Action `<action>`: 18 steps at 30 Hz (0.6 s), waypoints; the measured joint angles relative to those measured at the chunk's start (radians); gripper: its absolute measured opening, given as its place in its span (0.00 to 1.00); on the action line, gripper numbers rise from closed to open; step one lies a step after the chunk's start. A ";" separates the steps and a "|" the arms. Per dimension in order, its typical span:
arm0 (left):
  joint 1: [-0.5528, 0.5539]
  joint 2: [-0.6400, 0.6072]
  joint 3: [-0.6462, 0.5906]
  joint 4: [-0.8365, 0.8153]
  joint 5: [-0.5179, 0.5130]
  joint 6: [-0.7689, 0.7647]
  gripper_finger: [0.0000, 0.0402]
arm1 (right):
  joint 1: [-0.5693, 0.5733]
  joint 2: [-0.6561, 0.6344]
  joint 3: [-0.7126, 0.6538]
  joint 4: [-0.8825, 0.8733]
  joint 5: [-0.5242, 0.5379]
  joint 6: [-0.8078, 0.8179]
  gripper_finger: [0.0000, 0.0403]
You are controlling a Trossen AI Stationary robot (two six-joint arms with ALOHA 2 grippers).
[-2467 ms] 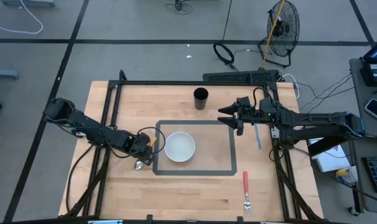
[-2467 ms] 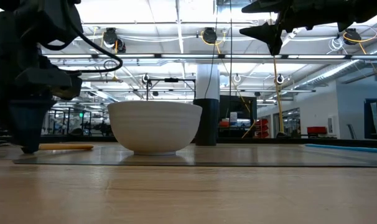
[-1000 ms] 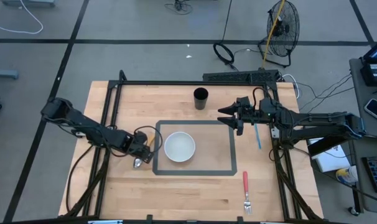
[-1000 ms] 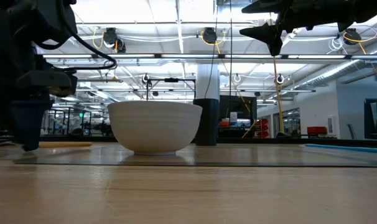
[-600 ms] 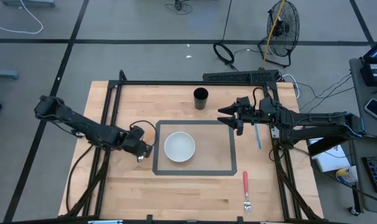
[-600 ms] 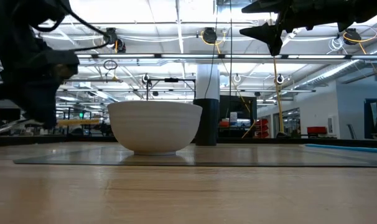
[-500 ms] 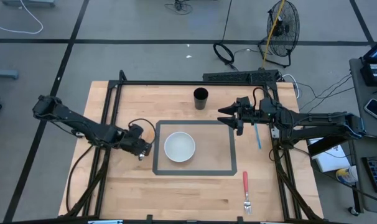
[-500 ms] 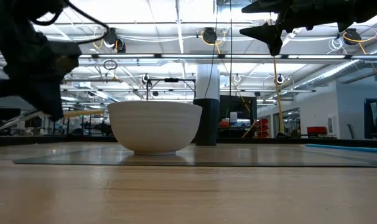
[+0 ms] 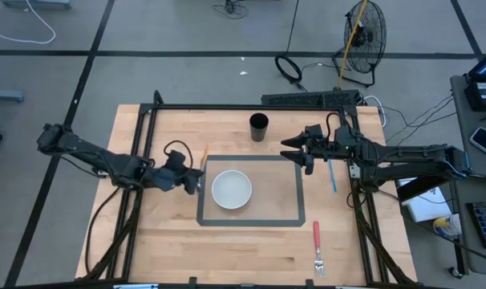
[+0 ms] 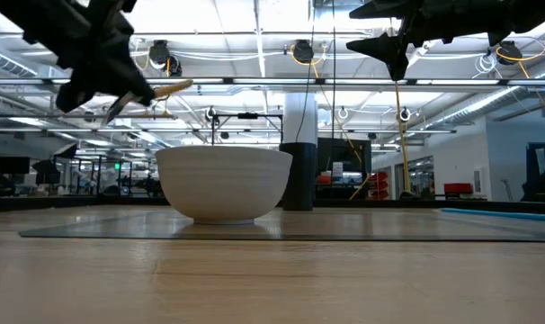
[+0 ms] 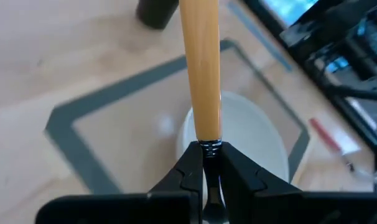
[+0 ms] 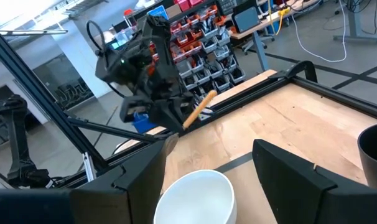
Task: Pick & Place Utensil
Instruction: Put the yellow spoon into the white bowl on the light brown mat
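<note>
A utensil with a tan wooden handle (image 11: 201, 68) and a metal neck is in my left gripper (image 9: 192, 180), which is shut on it above the table, left of the white bowl (image 9: 231, 189). The low view shows that gripper (image 10: 133, 90) high above the bowl's (image 10: 223, 183) rim, with the handle (image 10: 169, 88) sticking out. The bowl stands on its foot inside a grey-bordered mat (image 9: 299, 193). My right gripper (image 9: 299, 152) hovers open above the mat's far right corner, touching nothing; its wrist view shows the fingers (image 12: 294, 174) spread wide. My left gripper pinches the utensil between its two fingers at the metal neck (image 11: 206, 149), just where the wooden handle ends. The handle sticks out crosswise to the fingers. The utensil is lifted clear of the table and tilted, its free handle end (image 10: 187, 85) slightly raised.
A black cup (image 9: 259, 126) stands beyond the mat's far edge. A blue utensil (image 9: 332, 174) lies right of the mat under the right arm. A red-handled fork (image 9: 316, 245) lies near the table's near right. Bare wood lies near the front edge.
My left gripper has risen from table height to well above the bowl's rim, shifting toward the far edge and tipping up, still shut. The utensil has come off the table and turned, its handle now pointing toward the far edge.
</note>
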State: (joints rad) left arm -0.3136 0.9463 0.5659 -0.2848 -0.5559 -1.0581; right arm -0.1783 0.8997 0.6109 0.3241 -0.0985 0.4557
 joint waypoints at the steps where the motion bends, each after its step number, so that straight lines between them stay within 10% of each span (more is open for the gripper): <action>1: 0.007 0.000 0.000 0.032 -0.004 0.027 0.07 | 0.000 0.000 0.000 0.000 0.002 0.000 0.59; 18: 0.181 0.154 0.001 0.493 0.152 0.278 0.07 | 0.000 0.000 0.000 0.000 0.020 0.003 0.59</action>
State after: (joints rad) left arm -0.1326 1.1002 0.5667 0.2083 -0.4042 -0.7798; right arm -0.1780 0.8997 0.6109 0.3241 -0.0780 0.4591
